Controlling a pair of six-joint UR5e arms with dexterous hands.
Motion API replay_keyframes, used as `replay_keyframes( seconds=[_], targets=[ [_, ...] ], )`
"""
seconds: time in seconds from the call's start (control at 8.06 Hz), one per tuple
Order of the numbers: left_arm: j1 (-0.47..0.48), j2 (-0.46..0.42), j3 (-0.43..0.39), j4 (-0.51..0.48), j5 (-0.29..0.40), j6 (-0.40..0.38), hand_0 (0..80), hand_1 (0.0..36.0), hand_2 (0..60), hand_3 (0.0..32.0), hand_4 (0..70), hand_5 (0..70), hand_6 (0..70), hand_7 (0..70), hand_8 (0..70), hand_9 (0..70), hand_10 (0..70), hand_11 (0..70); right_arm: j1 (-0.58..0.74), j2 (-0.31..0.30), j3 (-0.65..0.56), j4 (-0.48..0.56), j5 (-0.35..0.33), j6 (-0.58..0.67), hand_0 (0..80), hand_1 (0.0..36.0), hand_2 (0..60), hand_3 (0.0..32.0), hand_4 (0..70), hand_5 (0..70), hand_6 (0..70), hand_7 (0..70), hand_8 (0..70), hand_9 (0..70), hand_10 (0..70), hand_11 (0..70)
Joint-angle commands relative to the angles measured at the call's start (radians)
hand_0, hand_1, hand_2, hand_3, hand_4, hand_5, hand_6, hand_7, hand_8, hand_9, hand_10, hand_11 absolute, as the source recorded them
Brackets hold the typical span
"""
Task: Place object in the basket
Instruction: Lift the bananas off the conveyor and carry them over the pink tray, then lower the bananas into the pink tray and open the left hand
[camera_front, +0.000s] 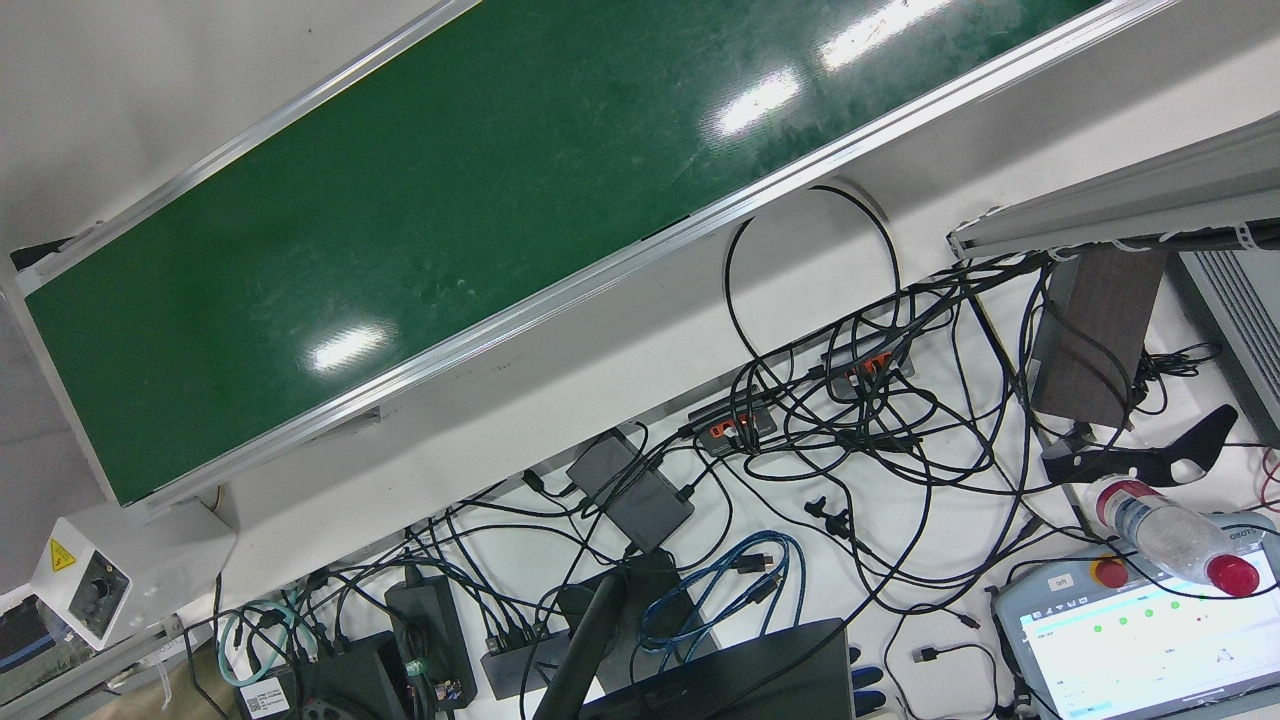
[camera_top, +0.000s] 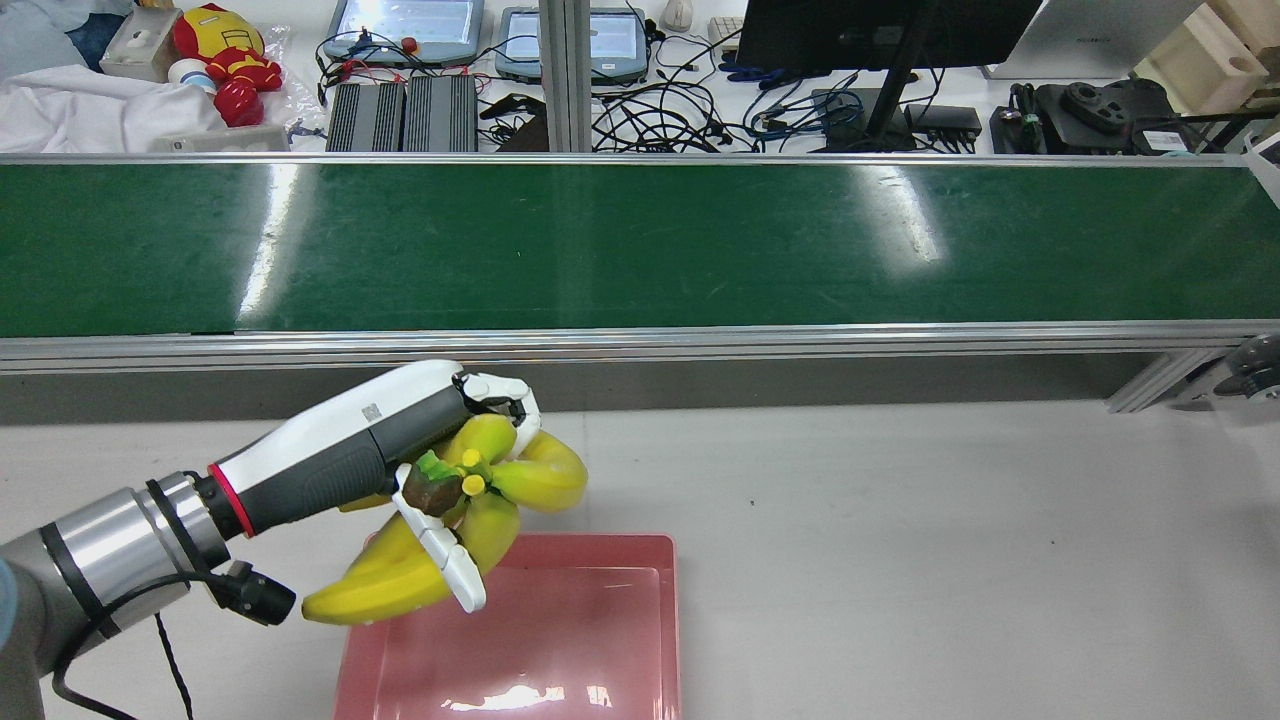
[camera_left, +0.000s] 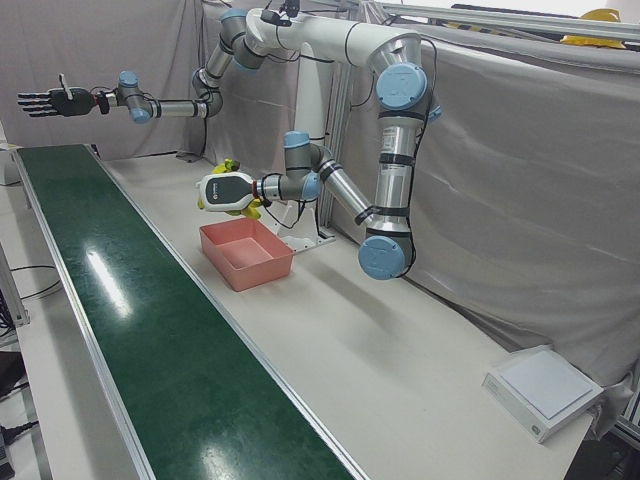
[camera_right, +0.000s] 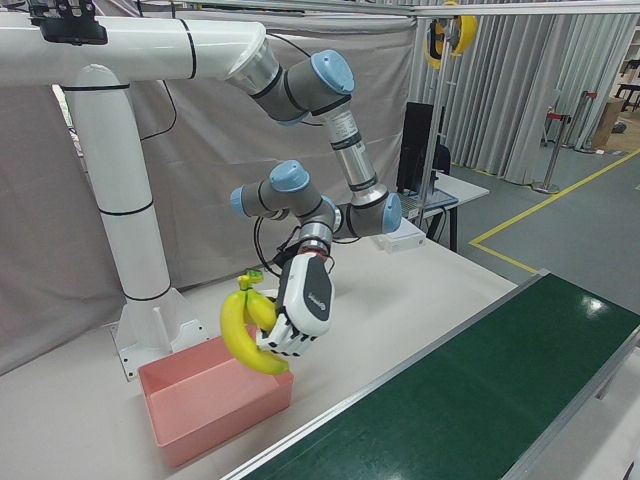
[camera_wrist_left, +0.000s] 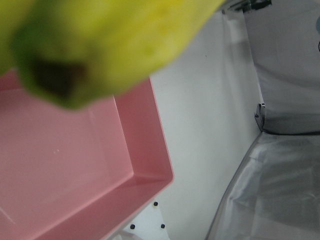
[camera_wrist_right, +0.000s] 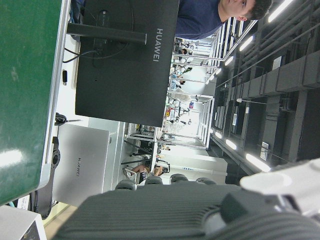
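Observation:
My left hand is shut on a bunch of yellow toy bananas with a green-brown stem. It holds them in the air over the far left corner of the pink basket. The right-front view shows the hand, the bananas hanging above the basket. The left hand view shows a banana tip well above the basket floor. My right hand is open, fingers spread, raised high and far from the basket.
The green conveyor belt runs along the table's far side. The white arm pedestal stands just behind the basket. A white flat box lies at the table's far corner. A desk with cables lies beyond the belt.

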Motion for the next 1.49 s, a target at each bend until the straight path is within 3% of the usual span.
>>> replay_keyframes(
  seconds=[0.0,0.12,0.25,0.37,0.5,0.62,0.87,1.12,1.36],
  targets=[
    [0.119,0.055,0.001,-0.068,-0.095,0.028,46.7,0.0,0.0,0.0,28.3,70.0,69.3,70.0,64.1,70.0,47.3,66.2,0.0,0.0,-0.001,0.0,0.0,0.001,0.0,0.0,0.0,0.0,0.0,0.0,0.0,0.0,0.0,0.0,0.0,0.0],
    [0.116,0.08,-0.001,-0.079,-0.095,0.028,46.7,0.0,0.0,0.0,28.1,70.0,68.7,70.0,63.5,70.0,46.7,65.3,0.0,0.0,-0.001,0.0,0.0,0.001,0.0,0.0,0.0,0.0,0.0,0.0,0.0,0.0,0.0,0.0,0.0,0.0],
    [0.116,0.101,-0.004,-0.081,-0.094,0.028,41.1,0.0,0.0,0.0,20.2,64.2,41.4,65.0,45.0,58.3,26.8,38.4,0.0,0.0,-0.001,0.0,0.0,0.001,0.0,0.0,0.0,0.0,0.0,0.0,0.0,0.0,0.0,0.0,0.0,0.0],
    [0.117,0.129,-0.005,-0.108,-0.089,0.025,9.4,0.0,0.1,0.0,15.6,29.1,18.2,35.7,27.5,36.6,15.3,21.4,0.0,0.0,-0.001,0.0,0.0,0.0,0.0,0.0,0.0,0.0,0.0,0.0,0.0,0.0,0.0,0.0,0.0,0.0],
    [0.119,0.153,-0.01,-0.129,-0.086,0.022,3.5,0.0,0.0,0.0,12.0,18.7,9.8,18.7,16.1,21.8,7.8,10.7,0.0,0.0,-0.001,0.0,0.0,0.0,0.0,0.0,0.0,0.0,0.0,0.0,0.0,0.0,0.0,0.0,0.0,0.0],
    [0.123,0.154,-0.012,-0.13,-0.086,0.022,8.2,0.0,0.0,0.0,10.0,12.4,6.0,8.5,9.8,13.1,3.6,4.7,0.0,0.0,-0.001,0.0,0.0,0.0,0.0,0.0,0.0,0.0,0.0,0.0,0.0,0.0,0.0,0.0,0.0,0.0],
    [0.119,0.178,-0.068,-0.127,-0.086,0.022,12.7,0.0,0.0,0.0,7.1,0.2,4.0,4.2,6.4,7.9,0.0,0.0,0.0,0.0,-0.003,0.0,0.0,0.0,0.0,0.0,0.0,0.0,0.0,0.0,0.0,0.0,0.0,0.0,0.0,0.0],
    [0.12,0.223,-0.111,-0.128,-0.086,0.021,15.0,0.0,0.0,2.6,3.6,0.0,2.3,3.1,5.8,6.4,0.0,0.0,0.0,0.0,-0.003,0.0,0.0,0.0,0.0,0.0,0.0,0.0,0.0,0.0,0.0,0.0,0.0,0.0,0.0,0.0],
    [0.117,0.223,-0.113,-0.127,-0.086,0.021,16.7,0.0,0.0,2.0,2.5,0.3,1.8,3.0,6.0,6.5,0.0,0.0,0.0,0.0,-0.003,0.0,0.0,0.0,0.0,0.0,0.0,0.0,0.0,0.0,0.0,0.0,0.0,0.0,0.0,0.0]
  ],
)
